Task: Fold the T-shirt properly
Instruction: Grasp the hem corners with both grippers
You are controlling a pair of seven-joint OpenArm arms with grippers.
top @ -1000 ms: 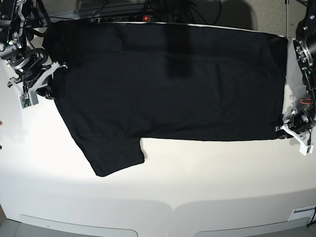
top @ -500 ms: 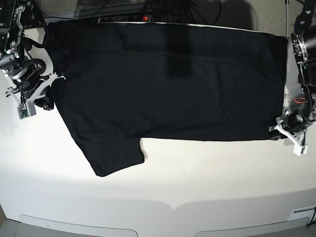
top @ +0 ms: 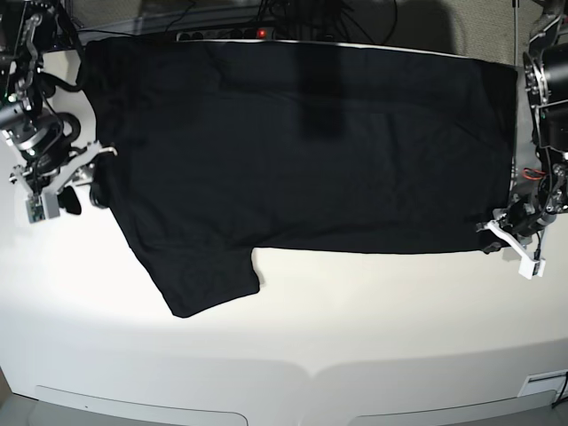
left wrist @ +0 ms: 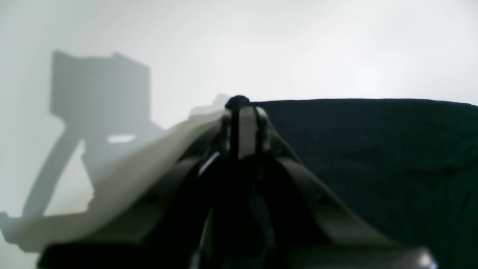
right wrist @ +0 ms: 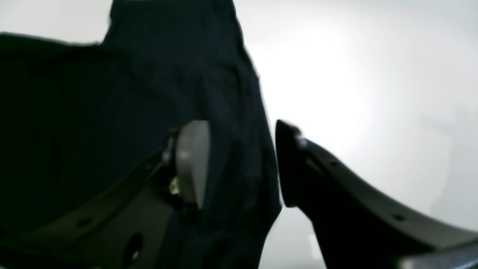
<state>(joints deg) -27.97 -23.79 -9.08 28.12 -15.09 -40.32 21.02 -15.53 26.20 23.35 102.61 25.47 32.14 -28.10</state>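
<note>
The black T-shirt point(top: 302, 151) lies spread flat on the white table point(top: 355, 337), plain side up, with one sleeve pointing to the front left. My left gripper point(top: 493, 235) is at the shirt's front right corner. In the left wrist view it point(left wrist: 241, 106) is shut, with a bit of black cloth pinched at its tips beside the T-shirt point(left wrist: 373, 157). My right gripper point(top: 89, 177) is at the shirt's left edge. In the right wrist view it point(right wrist: 239, 164) is open, and a fold of the T-shirt point(right wrist: 112, 93) runs between its fingers.
Cables and a power strip with a red light point(top: 262, 33) run along the table's back edge. Both arm bodies stand at the table's left point(top: 27, 80) and right point(top: 546, 98) sides. Bare white table stretches in front of the shirt.
My left gripper moved in to the shirt's front right corner and shut on it. My right gripper opened and shifted slightly toward the front at the left edge.
</note>
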